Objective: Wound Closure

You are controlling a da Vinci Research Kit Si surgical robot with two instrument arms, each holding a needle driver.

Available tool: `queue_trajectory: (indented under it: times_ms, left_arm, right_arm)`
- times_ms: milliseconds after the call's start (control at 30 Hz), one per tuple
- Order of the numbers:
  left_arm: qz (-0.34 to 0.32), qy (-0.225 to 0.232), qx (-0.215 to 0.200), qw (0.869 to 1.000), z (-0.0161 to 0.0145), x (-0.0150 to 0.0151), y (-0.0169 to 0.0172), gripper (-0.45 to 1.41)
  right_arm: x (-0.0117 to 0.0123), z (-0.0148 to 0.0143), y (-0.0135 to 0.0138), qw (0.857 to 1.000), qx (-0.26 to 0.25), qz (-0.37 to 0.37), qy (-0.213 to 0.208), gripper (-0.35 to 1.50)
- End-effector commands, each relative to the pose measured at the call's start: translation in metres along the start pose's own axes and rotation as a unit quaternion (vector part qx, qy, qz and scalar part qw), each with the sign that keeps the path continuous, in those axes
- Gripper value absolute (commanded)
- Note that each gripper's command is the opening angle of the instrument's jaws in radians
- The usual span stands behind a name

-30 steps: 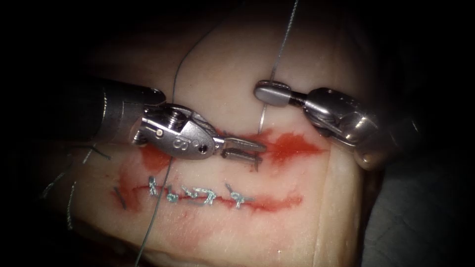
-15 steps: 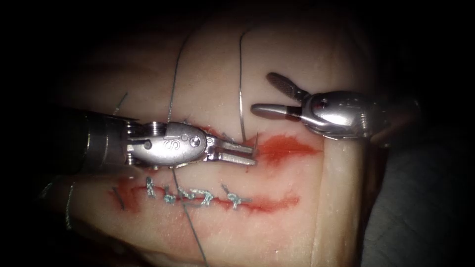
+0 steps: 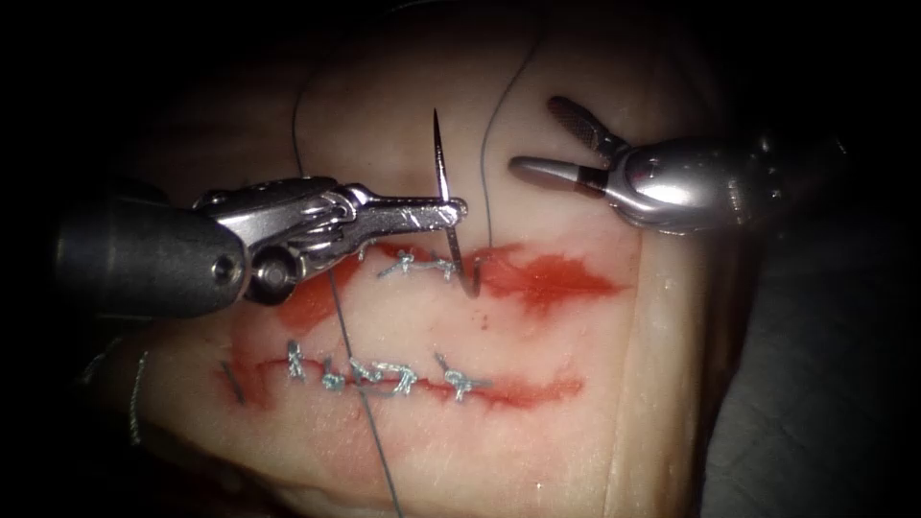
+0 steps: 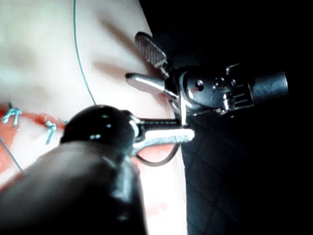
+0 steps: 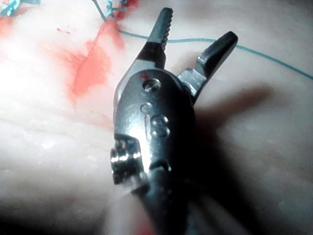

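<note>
Needle (image 3: pixel 447 206) clamped mid-curve by L tool (image 3: pixel 451 211), drawn clear of tissue (image 3: pixel 537 384); R tool (image 3: pixel 542 144) agape, empty.

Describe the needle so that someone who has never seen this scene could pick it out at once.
Start at the tissue and find the upper of its two red cuts. The left tool, coming in from the left, is shut on the needle near mid-curve, just above the cut's stitches. It is a stiff, bright steel curve with a sharp upward point, unlike the limp thread beside it.
</note>
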Motion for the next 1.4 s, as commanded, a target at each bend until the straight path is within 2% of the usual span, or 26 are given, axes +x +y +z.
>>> queue_trajectory:
  times_ms: [33,133,233,300,400,467,533,667,767,800,867,900,933,1000,1133,1200,1267,1333,1400]
  left_arm:
    - [-0.014,-0.007,-0.007,1.0,0.0,-0.0007,0.0003,-0.45]
    - [-0.021,-0.038,-0.015,0.999,-0.0011,-0.0033,-0.0009,-0.45]
    - [0.06,-0.067,-0.007,0.996,-0.002,-0.0057,-0.002,-0.45]
    - [0.12,-0.069,0.0,0.99,-0.0023,-0.0069,-0.0029,-0.45]
    - [0.236,-0.058,0.009,0.97,-0.0023,-0.0082,-0.0043,-0.45]
    - [0.327,-0.05,0.017,0.944,-0.002,-0.0087,-0.0053,-0.45]
    - [0.41,-0.03,0.014,0.911,-0.0014,-0.0089,-0.0066,-0.45]
    - [0.521,0.028,0.0,0.853,0.0,-0.0083,-0.0088,-0.45]
    - [0.609,0.06,0.001,0.791,0.001,-0.0073,-0.0093,-0.45]
    - [0.645,0.076,0.001,0.76,0.0012,-0.007,-0.0094,-0.45]
    - [0.731,0.138,-0.033,0.668,0.0015,-0.0063,-0.0093,-0.45]
    - [0.758,0.175,-0.049,0.626,0.0016,-0.0059,-0.0092,-0.45]
    - [0.768,0.214,-0.058,0.601,0.0017,-0.0056,-0.0092,-0.45]
    - [0.763,0.264,-0.068,0.587,0.002,-0.005,-0.0087,-0.45]
    - [0.769,0.27,-0.051,0.578,0.0023,-0.0034,-0.007,-0.45]
    - [0.771,0.283,-0.037,0.57,0.0024,-0.002,-0.0055,-0.45]
    - [0.769,0.307,-0.015,0.56,0.0024,-0.0002,-0.0037,-0.45]
    - [0.769,0.326,0.003,0.55,0.0024,0.0016,-0.002,-0.45]
    - [0.768,0.342,0.029,0.54,0.0022,0.0035,-0.0002,-0.45]
  right_arm:
    - [0.0004,0.0011,0.0006,1.0,0.0,0.0,-0.002,1.35]
    - [0.0004,0.0011,0.0007,1.0,0.001,0.0,-0.002,1.37]
    - [0.0003,0.0011,0.0008,1.0,0.001,0.001,-0.002,1.37]
    - [0.0003,0.0011,0.0008,1.0,0.002,0.001,-0.003,1.38]
    - [0.0002,0.0011,0.0008,1.0,0.001,0.001,-0.003,1.38]
    - [0.0002,0.001,0.0009,1.0,0.001,0.002,-0.003,1.38]
    - [0.0001,0.001,0.0009,1.0,0.001,0.002,-0.003,1.38]
    - [0.0001,0.0009,0.001,1.0,0.001,0.002,-0.003,1.38]
    - [-0.0001,0.0008,0.001,1.0,0.001,0.0,-0.002,1.38]
    - [-0.0002,0.0008,0.001,1.0,0.001,0.004,-0.003,1.38]
    - [-0.0005,0.0008,0.0009,1.0,0.002,0.01,-0.006,1.38]
    - [-0.0008,0.0007,0.0009,1.0,0.003,0.015,-0.011,1.38]
    - [-0.001,0.0007,0.0009,1.0,0.005,0.02,-0.016,1.38]
    - [-0.0014,0.0005,0.0008,0.999,0.007,0.033,-0.029,1.38]
    - [-0.0022,0.0001,0.0006,0.994,0.009,0.095,-0.054,1.37]
    - [-0.0021,-0.0002,0.0008,0.988,0.003,0.146,-0.045,1.35]
    - [-0.002,-0.0005,0.0014,0.966,-0.009,0.254,-0.049,1.28]
    - [-0.0027,-0.0011,0.0017,0.938,-0.009,0.338,-0.082,1.2]
    - [-0.0027,-0.0016,0.0022,0.916,-0.029,0.391,-0.081,1.15]
